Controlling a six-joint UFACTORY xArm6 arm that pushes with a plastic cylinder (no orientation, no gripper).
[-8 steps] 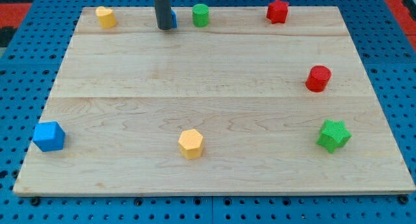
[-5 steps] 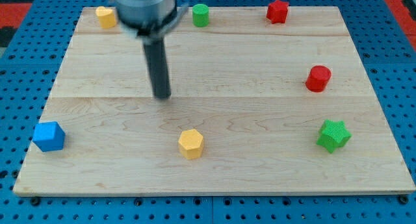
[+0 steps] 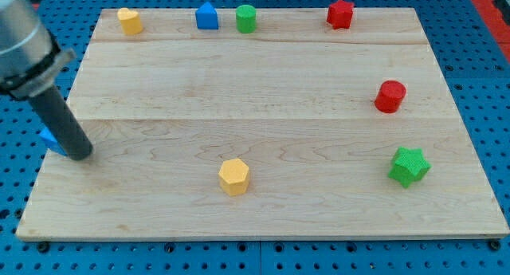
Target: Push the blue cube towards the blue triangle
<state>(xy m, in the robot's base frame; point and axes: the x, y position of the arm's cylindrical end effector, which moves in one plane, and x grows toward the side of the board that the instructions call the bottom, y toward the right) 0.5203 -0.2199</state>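
The blue cube [image 3: 51,139] sits near the board's left edge, mostly hidden behind my rod; only a small blue sliver shows. My tip [image 3: 80,155] rests on the board right at the cube's right side, touching or nearly touching it. The blue triangle [image 3: 207,16] stands at the view's top, left of centre, far up and to the right of the cube.
A yellow block [image 3: 129,21] and a green cylinder [image 3: 246,18] flank the blue triangle. A red star [image 3: 340,13] is at the top right, a red cylinder [image 3: 390,96] at the right, a green star [image 3: 409,166] lower right, a yellow hexagon [image 3: 234,176] bottom centre.
My rod swept from the blue triangle at the top down and left across the board to the blue cube. The cube now sits slightly higher, hidden behind the rod.
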